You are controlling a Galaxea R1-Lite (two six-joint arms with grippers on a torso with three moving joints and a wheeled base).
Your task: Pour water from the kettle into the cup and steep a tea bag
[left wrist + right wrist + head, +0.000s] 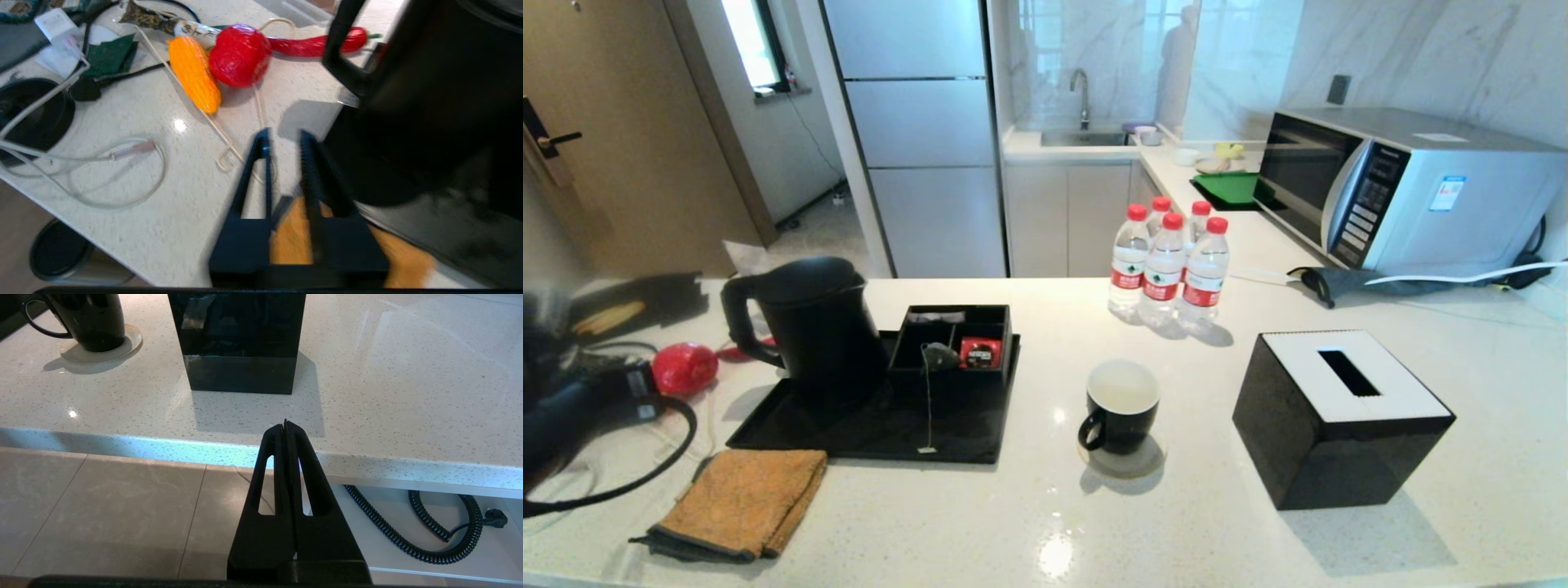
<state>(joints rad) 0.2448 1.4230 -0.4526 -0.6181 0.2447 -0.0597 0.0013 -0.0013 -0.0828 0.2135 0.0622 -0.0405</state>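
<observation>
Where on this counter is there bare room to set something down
Bare counter runs along the near edge, from the orange cloth past the cup to the tissue box. Another patch lies behind the tissue box toward the microwave. Crowded: the far left, with kettle, tray and cables.

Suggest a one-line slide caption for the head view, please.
Kettle on black tray, tea bag draped from organiser box, empty cup on the counter.

A home kitchen: a tall fridge stands by the doorway, a sink with a curved tap sits against marble-look walls, and a microwave rests on the pale speckled counter, with bottles and a kettle on it.
</observation>
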